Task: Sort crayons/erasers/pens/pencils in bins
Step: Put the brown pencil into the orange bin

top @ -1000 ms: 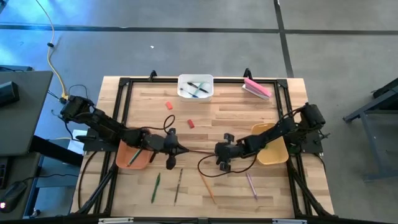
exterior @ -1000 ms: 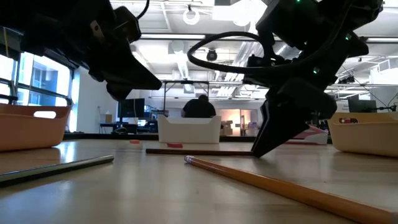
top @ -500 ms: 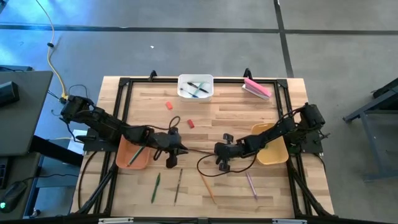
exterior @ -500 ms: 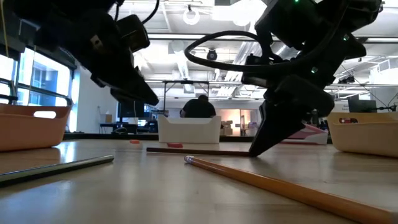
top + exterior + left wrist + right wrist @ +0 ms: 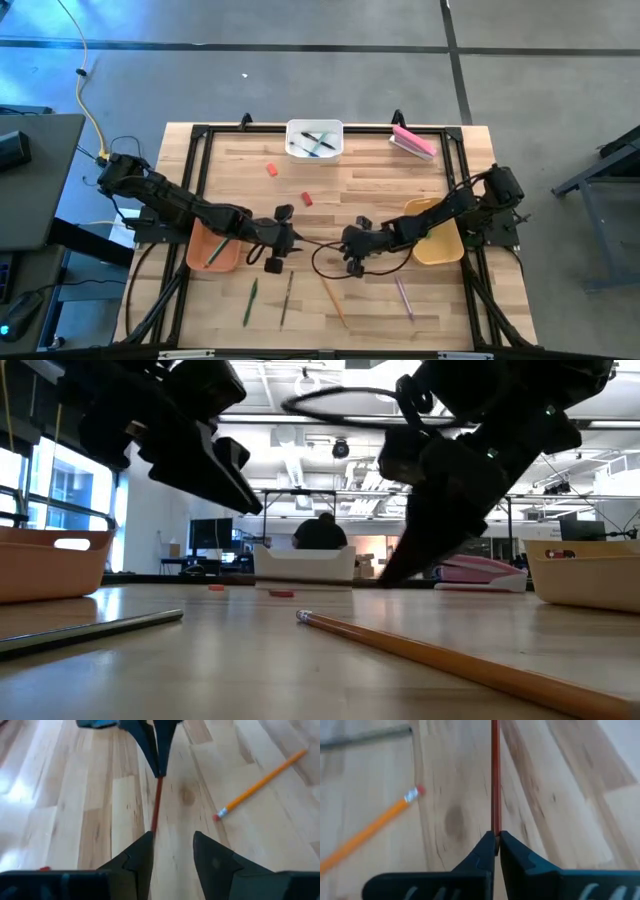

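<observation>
1. Now the white bin (image 5: 315,139) at 12 o'clock holds pens (image 5: 318,142).
2. Orange bin (image 5: 213,250) at 9 o'clock holds a green pencil (image 5: 216,251).
3. Right gripper (image 5: 495,845) fingers pinch the brown pencil (image 5: 495,775) mid-counter (image 5: 350,190); left gripper (image 5: 172,851) fingers stand apart.

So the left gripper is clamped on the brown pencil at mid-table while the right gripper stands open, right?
Reversed. The right wrist view shows the right gripper shut on the brown pencil; the left wrist view shows the left gripper open.

Brown pencil (image 5: 495,780) — thin, mid-table, clamped in right pincer (image 5: 495,847).
</observation>
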You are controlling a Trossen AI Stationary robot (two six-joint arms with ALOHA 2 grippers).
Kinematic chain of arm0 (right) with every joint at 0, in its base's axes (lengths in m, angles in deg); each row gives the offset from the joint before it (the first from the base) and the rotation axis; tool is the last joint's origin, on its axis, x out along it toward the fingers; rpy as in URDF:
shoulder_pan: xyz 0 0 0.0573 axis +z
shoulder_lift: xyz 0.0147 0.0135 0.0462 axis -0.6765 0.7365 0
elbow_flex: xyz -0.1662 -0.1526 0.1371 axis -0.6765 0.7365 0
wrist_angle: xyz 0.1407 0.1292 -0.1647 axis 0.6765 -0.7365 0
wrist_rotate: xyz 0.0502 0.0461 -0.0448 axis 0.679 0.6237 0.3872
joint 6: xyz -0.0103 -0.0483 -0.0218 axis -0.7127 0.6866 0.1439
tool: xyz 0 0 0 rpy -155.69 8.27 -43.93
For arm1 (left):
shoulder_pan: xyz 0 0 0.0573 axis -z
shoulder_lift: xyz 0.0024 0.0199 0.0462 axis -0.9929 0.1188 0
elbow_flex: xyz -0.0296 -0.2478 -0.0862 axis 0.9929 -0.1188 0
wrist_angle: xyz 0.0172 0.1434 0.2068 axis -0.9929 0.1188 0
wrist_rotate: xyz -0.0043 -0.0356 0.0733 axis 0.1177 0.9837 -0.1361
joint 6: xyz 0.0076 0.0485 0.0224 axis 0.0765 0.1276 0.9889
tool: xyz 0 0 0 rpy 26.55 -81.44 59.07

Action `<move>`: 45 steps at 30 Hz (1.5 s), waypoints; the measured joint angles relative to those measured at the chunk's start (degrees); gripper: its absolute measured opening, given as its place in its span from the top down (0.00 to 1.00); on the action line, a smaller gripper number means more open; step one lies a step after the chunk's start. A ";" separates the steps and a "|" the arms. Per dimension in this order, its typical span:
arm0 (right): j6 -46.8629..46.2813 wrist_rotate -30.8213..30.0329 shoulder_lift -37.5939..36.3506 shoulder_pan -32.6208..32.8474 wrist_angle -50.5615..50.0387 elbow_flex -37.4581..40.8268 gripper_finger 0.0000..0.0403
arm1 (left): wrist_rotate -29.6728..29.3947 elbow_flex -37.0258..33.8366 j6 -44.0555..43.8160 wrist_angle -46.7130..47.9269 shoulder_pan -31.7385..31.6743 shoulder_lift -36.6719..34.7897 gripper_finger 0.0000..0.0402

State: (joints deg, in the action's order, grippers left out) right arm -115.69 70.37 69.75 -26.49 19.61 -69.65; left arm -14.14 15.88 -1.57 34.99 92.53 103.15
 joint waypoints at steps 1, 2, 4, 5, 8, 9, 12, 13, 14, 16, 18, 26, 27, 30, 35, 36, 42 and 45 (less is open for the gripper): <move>-0.04 -0.26 0.00 -0.02 0.83 0.00 0.99 | -0.03 0.00 -0.02 0.57 0.07 0.00 0.69; 0.00 -0.40 0.00 0.00 1.57 0.00 0.99 | -0.05 0.00 -0.06 1.02 0.07 -0.01 0.69; 0.21 -0.48 0.00 0.00 3.82 0.00 0.99 | -0.33 0.00 -0.41 2.06 0.10 -0.01 0.69; 0.18 -0.67 -0.02 0.00 4.77 -0.02 0.99 | -0.74 0.00 -0.39 2.74 0.15 0.00 0.69; -0.03 -0.81 -0.04 0.02 6.92 -0.02 0.99 | -2.95 0.00 -0.37 4.48 0.18 0.00 0.69; 0.01 -0.81 -0.05 0.02 7.67 -0.02 0.99 | -3.28 0.00 -0.33 4.85 0.18 0.00 0.69; 0.30 -0.85 -0.11 0.02 8.67 -0.02 0.99 | -3.55 0.00 -0.29 5.29 0.18 0.00 0.69; 0.64 -0.85 -0.11 0.02 8.97 -0.02 0.99 | -3.52 0.00 -0.16 5.28 0.18 0.00 0.69; 1.16 -0.85 -0.11 0.02 9.54 -0.02 0.99 | -3.52 0.00 0.10 5.28 0.18 0.00 0.69; 1.54 -0.87 -0.13 0.02 10.35 -0.07 0.99 | -3.56 0.00 0.64 5.30 0.18 0.00 0.69; 1.81 -0.87 -0.13 0.02 10.59 -0.07 0.99 | -3.80 0.00 0.64 5.59 0.18 0.00 0.69; 1.95 -0.87 -0.17 0.02 10.97 -0.09 0.99 | -4.87 0.00 -0.76 8.79 0.14 0.00 0.70; 1.95 -0.87 -0.17 0.02 10.97 -0.09 0.99 | -4.94 0.00 -0.90 9.06 0.14 0.00 0.71; 1.95 -0.87 -0.20 0.02 10.97 -0.09 0.99 | -4.97 0.00 -0.92 9.28 0.14 0.00 0.75; 1.95 -0.29 -0.22 0.02 10.97 -0.11 0.99 | -3.55 0.00 -1.69 9.32 0.15 0.00 0.83; 1.95 -0.01 -0.22 -0.06 11.01 -0.11 0.99 | -3.34 0.00 -2.21 9.32 0.16 0.00 0.85; 1.49 0.39 -0.22 -0.90 11.09 -0.14 0.99 | -0.95 1.96 -3.47 12.63 -0.12 0.04 0.82; 1.96 1.17 -0.22 -1.41 8.69 -1.58 0.99 | -0.91 5.31 -3.45 16.05 -0.12 0.90 0.78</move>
State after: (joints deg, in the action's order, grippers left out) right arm -113.73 71.54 69.53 -27.91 28.31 -71.23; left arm -15.04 21.19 -5.02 51.04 92.41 104.06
